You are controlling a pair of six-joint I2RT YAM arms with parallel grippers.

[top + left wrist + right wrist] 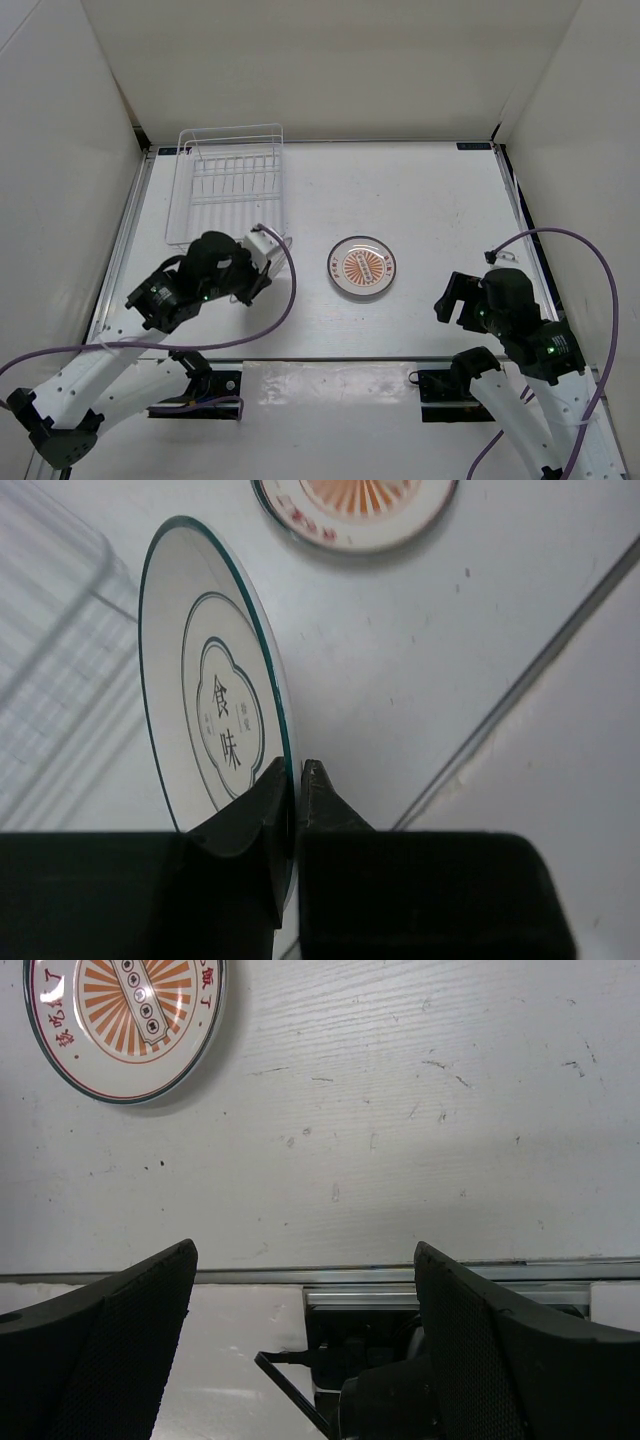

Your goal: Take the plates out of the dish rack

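Observation:
My left gripper (297, 770) is shut on the lower rim of a pale plate (215, 680) with a thin dark rim. The plate is held on edge, its front with printed characters facing the wrist camera. From above it is a white sliver (268, 238) at the gripper (262, 258), just off the near right corner of the white wire dish rack (230, 185). A second plate (361, 268) with an orange sunburst centre lies flat mid-table, also seen from both wrists (355, 510) (125, 1015). My right gripper (305, 1250) (455, 298) hangs open and empty at the near right.
White walls enclose the table on three sides. The rack's wires (50, 630) run along the left of the left wrist view. A metal rail (400, 1272) marks the table's near edge, with the arm bases and purple cables (285, 300) in front of it.

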